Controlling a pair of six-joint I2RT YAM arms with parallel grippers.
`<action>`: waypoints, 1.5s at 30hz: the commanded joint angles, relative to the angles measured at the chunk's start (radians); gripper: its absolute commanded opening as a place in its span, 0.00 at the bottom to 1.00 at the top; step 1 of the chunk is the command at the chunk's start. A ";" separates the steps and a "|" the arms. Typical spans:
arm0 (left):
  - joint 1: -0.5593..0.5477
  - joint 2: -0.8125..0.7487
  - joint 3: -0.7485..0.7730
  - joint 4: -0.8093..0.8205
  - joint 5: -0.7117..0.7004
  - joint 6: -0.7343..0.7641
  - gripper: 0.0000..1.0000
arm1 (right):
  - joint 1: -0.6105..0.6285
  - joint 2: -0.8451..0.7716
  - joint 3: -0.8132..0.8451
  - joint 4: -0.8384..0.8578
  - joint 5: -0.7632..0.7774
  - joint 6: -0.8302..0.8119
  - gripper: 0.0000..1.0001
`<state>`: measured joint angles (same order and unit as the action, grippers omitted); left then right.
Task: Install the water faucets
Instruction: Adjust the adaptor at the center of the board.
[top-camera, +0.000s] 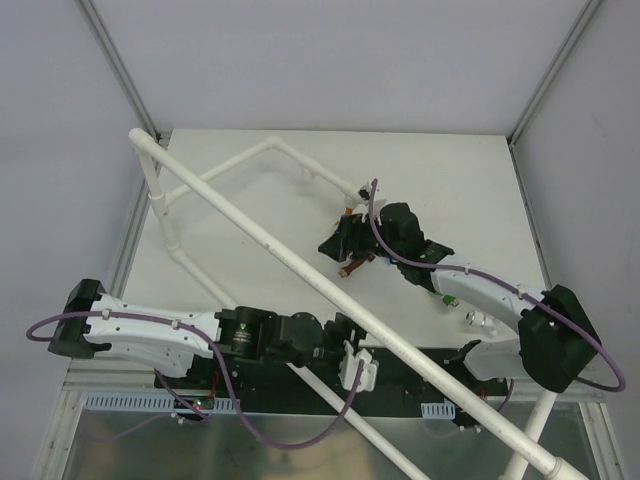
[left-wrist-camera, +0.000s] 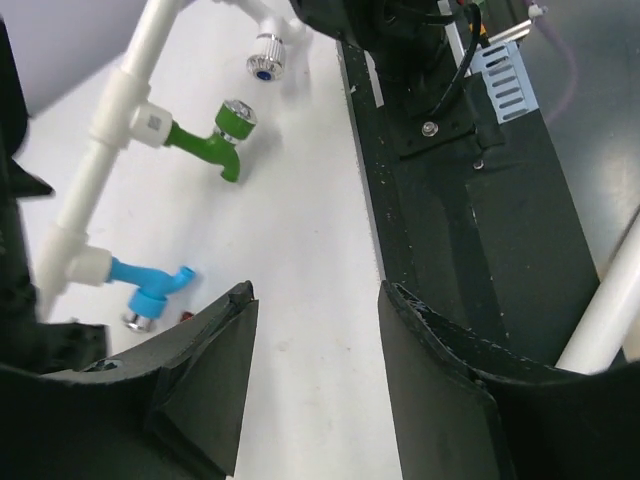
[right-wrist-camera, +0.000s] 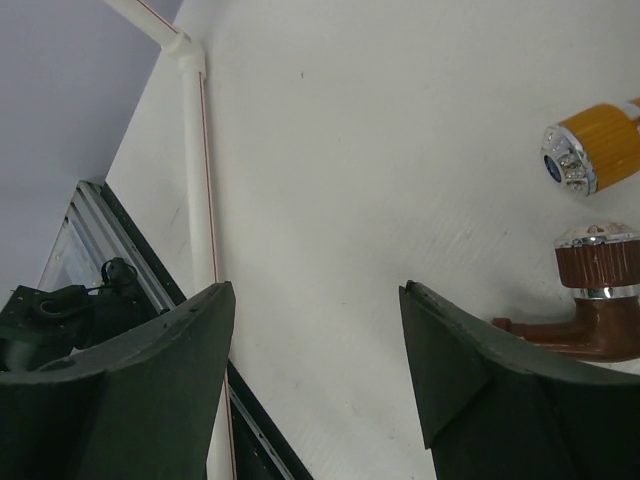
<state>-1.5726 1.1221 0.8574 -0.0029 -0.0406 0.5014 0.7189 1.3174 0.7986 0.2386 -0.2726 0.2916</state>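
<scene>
- Alignment is what the next grab needs: I judge the right claw (right-wrist-camera: 315, 305) should shift toward the brown faucet (right-wrist-camera: 600, 300) until its body sits squarely between the fingers, clear of the orange faucet (right-wrist-camera: 598, 148) just beside it.
- Right claw: jaws fairly wide, empty, well above the tabletop (right-wrist-camera: 350, 150), arm stretched forward.
- Left claw (left-wrist-camera: 315, 305): parted, empty, arm lying near its base. The green faucet (left-wrist-camera: 205, 145) and blue faucet (left-wrist-camera: 150, 290) sit on the white pipe (left-wrist-camera: 150, 40).
</scene>
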 joint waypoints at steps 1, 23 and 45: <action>-0.108 0.031 0.034 -0.032 -0.263 0.209 0.53 | 0.004 0.031 -0.009 0.100 -0.056 0.012 0.73; -0.618 0.157 0.388 0.032 -0.533 0.701 0.59 | 0.001 0.144 0.051 -0.004 -0.094 -0.039 0.73; -0.597 0.171 0.568 -0.020 -0.360 0.842 0.63 | 0.002 0.146 0.073 -0.079 -0.093 -0.068 0.73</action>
<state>-2.0872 1.3064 1.3750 0.0010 -0.4637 1.3350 0.7189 1.4666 0.8280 0.1585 -0.3531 0.2420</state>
